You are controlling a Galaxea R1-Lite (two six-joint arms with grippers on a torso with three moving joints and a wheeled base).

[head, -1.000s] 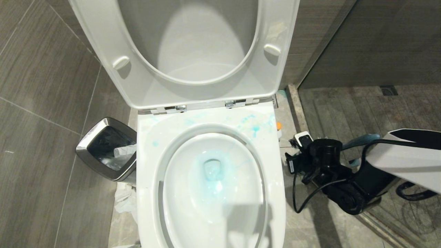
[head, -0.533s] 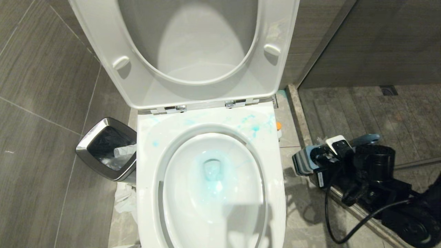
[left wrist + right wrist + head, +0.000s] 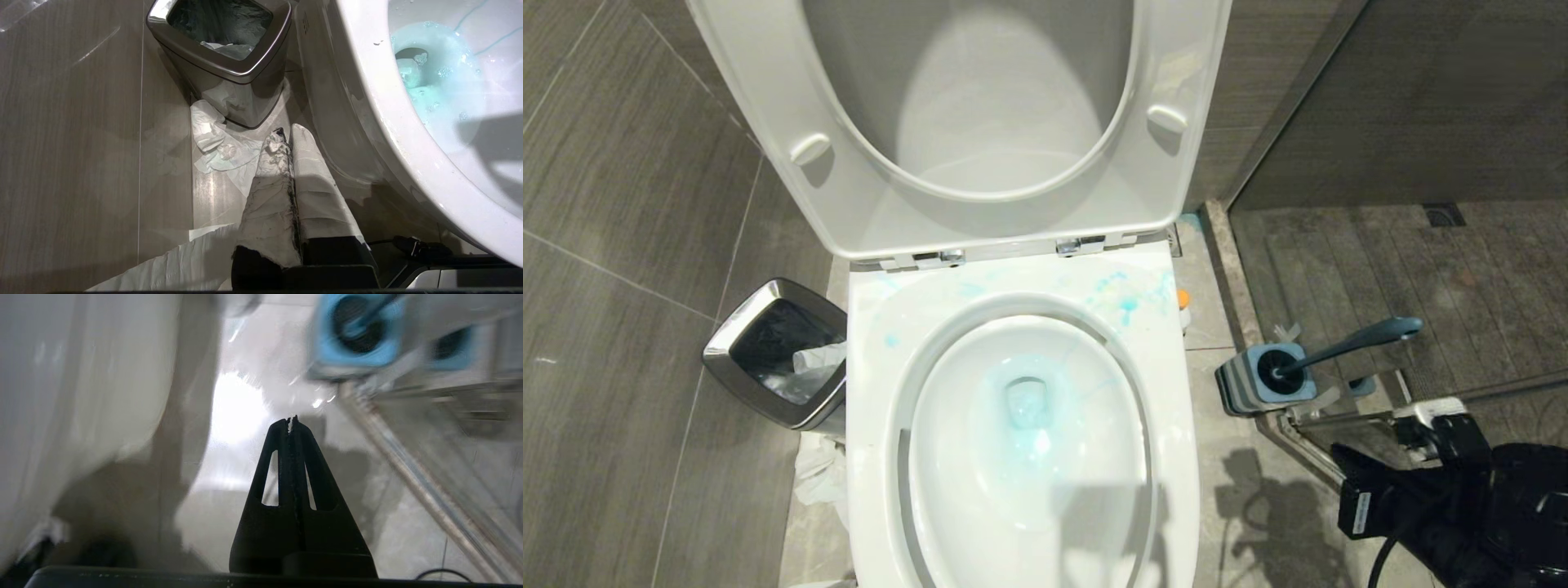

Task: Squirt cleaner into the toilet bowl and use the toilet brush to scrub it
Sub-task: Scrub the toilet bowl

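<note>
R hand (image 3: 291, 421): fingers pressed together, nothing between them, low over the floor (image 3: 1241, 523) off the toilet's right side. In head view only the black wrist body shows at the lower right corner, cable hanging off it.

Toilet brush (image 3: 1347, 343) sits ahead of my R hand, a bit farther from me, handle leaning away to the right, head down in its square blue-and-grey holder (image 3: 1245, 384). Holder stands on the floor right at the shower glass rail, near the toilet's right flank. Hand and brush are apart, no contact. In R wrist view the holder shows blurred, just beyond the fingertips' line.

Toilet bowl (image 3: 882, 457) is to the left of my R hand, seat and lid up. Light blue liquid pooled around the drain, blue splatter on the rim deck near the hinges.

Cleaner (image 3: 1183, 306): only an orange cap and a bit of white peek out beside the rear right edge of the toilet, well ahead of R hand.

L hand (image 3: 286, 136): fingers shut, wrapped in white paper, hanging low by the toilet's left side. Steel waste bin (image 3: 245, 77) just ahead of it, crumpled tissue (image 3: 216, 143) on the floor between them.
</note>
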